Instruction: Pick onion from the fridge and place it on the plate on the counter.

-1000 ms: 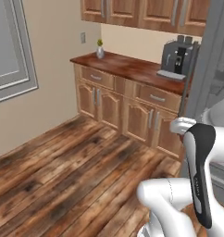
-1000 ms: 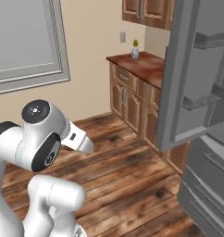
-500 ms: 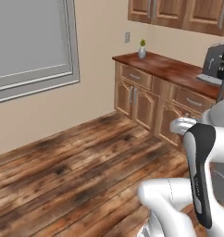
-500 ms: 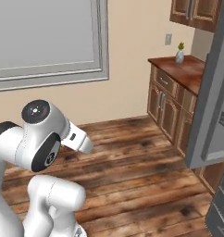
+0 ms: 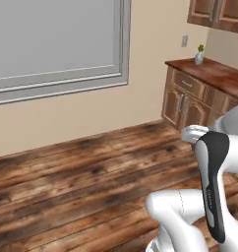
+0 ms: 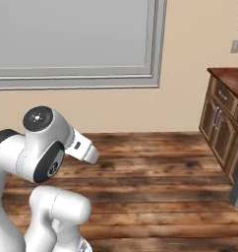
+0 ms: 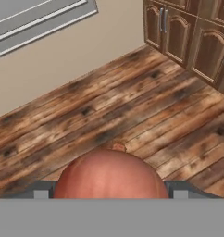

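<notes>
Hand view: the onion (image 7: 110, 174) sits at 6 o'clock, a large reddish-brown dome with a small brown stub at its top. It lies between the two dark finger tips, one visible at each side: left tip (image 7: 37, 189), right tip (image 7: 181, 189). The gripper (image 7: 110, 187) is clamped on the onion, which is carried clear of the floor. Beyond it, the dark wood-plank floor (image 7: 132, 106) runs from 9 o'clock across to 3 o'clock. Panelled brown cabinets (image 7: 188, 37) stand at 1 to 2 o'clock. A beige wall (image 7: 63, 55) with a grey window frame (image 7: 40, 23) is at 11 o'clock.

Left base view: the white arm (image 5: 209, 197) with its dark joint cover rises at 4 to 5 o'clock. The counter (image 5: 214, 71), glossy reddish-brown, is at 2 o'clock over lighter brown cabinets. A small potted plant (image 5: 199, 54) stands on it near the wall. A wall outlet (image 5: 184, 41) is just left of the plant, higher up. A large grey window (image 5: 57, 39) spans 10 to 12 o'clock.

Right base view: the arm's shoulder (image 6: 42, 152) is at 8 o'clock. The counter end and cabinets are at 3 o'clock.
</notes>
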Available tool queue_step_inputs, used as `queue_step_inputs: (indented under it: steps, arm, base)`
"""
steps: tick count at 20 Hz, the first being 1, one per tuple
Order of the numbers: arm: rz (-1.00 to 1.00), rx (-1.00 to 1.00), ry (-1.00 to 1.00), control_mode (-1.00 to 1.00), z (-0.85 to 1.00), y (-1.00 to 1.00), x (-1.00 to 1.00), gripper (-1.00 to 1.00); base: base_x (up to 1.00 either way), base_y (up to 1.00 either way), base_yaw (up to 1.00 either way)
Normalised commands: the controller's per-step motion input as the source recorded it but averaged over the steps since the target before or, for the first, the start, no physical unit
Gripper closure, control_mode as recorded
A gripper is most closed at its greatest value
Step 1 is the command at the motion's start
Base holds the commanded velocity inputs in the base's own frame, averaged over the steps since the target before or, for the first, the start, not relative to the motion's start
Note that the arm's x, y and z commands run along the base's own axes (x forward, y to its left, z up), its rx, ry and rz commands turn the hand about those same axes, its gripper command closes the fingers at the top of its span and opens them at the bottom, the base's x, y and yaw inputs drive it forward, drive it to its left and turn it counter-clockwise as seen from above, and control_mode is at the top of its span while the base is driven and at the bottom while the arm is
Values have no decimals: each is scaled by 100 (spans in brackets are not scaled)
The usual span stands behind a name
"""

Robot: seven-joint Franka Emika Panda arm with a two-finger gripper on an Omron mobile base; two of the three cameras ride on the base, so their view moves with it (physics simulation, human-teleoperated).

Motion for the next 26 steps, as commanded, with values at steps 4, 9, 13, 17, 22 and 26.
queue_step_inputs:
  steps: [4,9,13,17,22,26]
  arm:
    - [0,0,0,100,0,0,0,100]
    - [0,0,0,100,0,0,0,100]
    - [0,0,0,100,0,0,0,100]
    - [0,0,0,100,0,0,0,100]
    - [0,0,0,100,0,0,0,100]
    - [0,0,0,100,0,0,0,100]
  base:
    - [-26,0,45]
    - [-27,0,44]
    - [-27,0,44]
    - [-25,0,44]
    - [-21,0,45]
    - [-18,0,45]
